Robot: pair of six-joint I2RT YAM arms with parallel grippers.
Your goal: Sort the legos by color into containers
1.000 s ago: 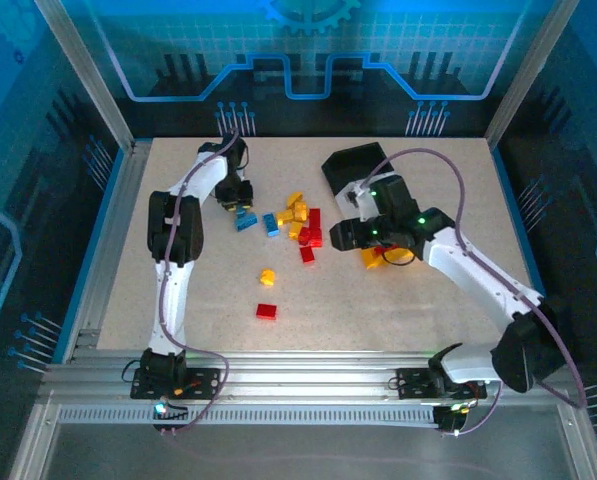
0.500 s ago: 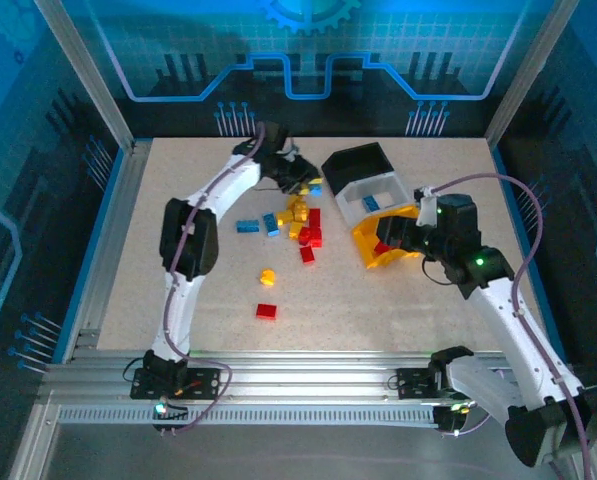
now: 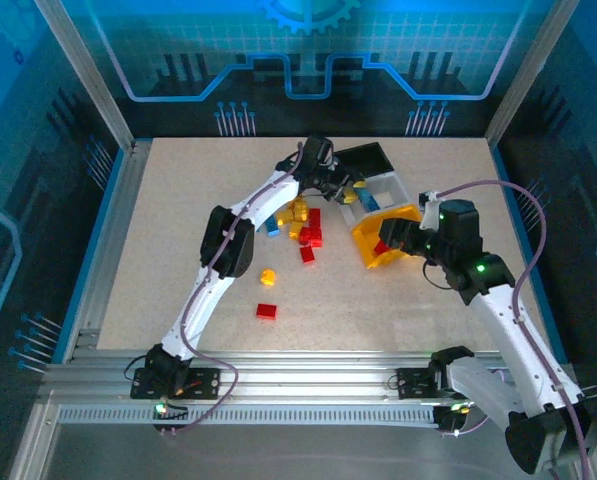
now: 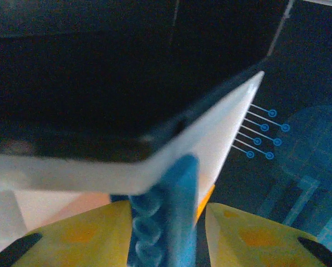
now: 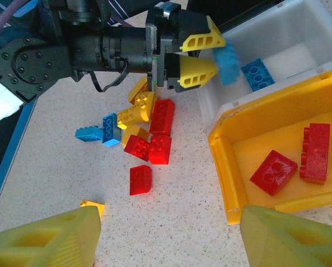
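Three small open-top bins sit packed close in a slanted row on the right half of the speckled beige tabletop [image 3: 168,210]. The black plastic bin [image 3: 363,158] is farthest, the translucent white plastic bin [image 5: 299,30] is in the middle, and the bright yellow plastic bin [image 5: 227,167] is nearest. The black bin's inside is too dark to read. The white bin holds one flat blue brick [image 5: 258,73], studs up. The yellow bin holds two red bricks, one studs up and one on its side. The squared red brick [image 5: 315,153] lies in line with the bin's walls, and the slanted red brick [image 5: 273,172] is turned on a diagonal.

The left gripper [image 5: 217,54] reaches over the white bin's wall, its yellow fingers a narrow way apart. A second small blue plastic brick [image 4: 166,222] is at their tips. It stands on edge, its long axis running out along the fingers toward the bin and its studs facing sideways at one finger. A sliver of gap shows on its other side, and I cannot tell whether it is pinched or loose.

The right gripper [image 5: 171,219] hovers over the table beside the yellow bin, jaws wide, holding nothing.

A loose heap of red, yellow and blue bricks [image 5: 149,128] lies just left of the bins. A lone yellow-orange brick [image 3: 267,277] and a lone red brick [image 3: 266,311] lie well apart, nearer the arm bases.
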